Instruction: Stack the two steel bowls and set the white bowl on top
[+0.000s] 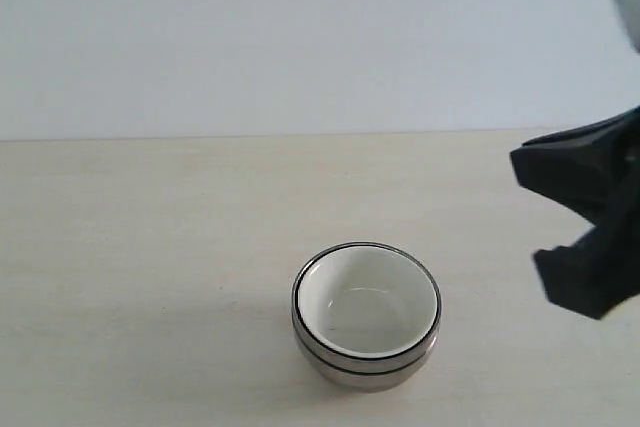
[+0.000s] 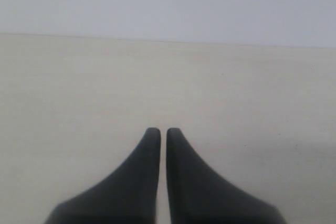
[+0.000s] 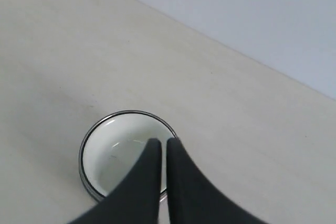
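Observation:
The two steel bowls (image 1: 352,371) sit nested one inside the other on the pale table (image 1: 140,247), near its front middle. The white bowl (image 1: 366,299) rests inside them on top, empty, with only the steel rims and lower side showing around it. In the right wrist view my right gripper (image 3: 163,141) hangs above the white bowl (image 3: 113,153), near its rim, shut with nothing between its fingers. The right arm (image 1: 590,222) shows as a dark shape at the right edge of the exterior view, apart from the stack. My left gripper (image 2: 158,129) is shut and empty over bare table.
A plain pale wall (image 1: 300,37) rises behind the table's far edge. No other objects show on the table in any view. The left arm is outside the exterior view.

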Controlling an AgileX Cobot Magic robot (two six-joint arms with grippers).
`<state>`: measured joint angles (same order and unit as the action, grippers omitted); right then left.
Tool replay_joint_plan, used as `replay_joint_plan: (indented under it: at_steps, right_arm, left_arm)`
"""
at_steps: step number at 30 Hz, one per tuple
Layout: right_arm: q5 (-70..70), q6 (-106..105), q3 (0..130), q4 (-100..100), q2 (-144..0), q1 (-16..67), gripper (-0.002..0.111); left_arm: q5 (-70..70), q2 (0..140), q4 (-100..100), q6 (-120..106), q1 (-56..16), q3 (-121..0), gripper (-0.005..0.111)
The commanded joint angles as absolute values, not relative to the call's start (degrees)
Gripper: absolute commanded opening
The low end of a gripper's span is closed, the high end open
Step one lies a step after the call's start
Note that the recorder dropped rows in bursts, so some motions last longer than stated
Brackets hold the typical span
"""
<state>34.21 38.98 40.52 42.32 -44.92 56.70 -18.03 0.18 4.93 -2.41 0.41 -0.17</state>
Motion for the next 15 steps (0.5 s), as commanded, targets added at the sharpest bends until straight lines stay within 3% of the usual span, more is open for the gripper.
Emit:
replay_joint_plan:
  at_steps: [1, 15]
  right_arm:
    - [34.05, 38.42, 37.39, 42.46, -35.43, 56.56, 0.000]
    - [34.20, 38.42, 31.32, 43.07, -1.86, 56.56, 0.000]
  left_arm:
    - [-17.60, 0.00, 4.93, -2.14, 0.12, 0.00, 0.004]
    - [-17.60, 0.00, 4.93, -2.14, 0.12, 0.00, 0.004]
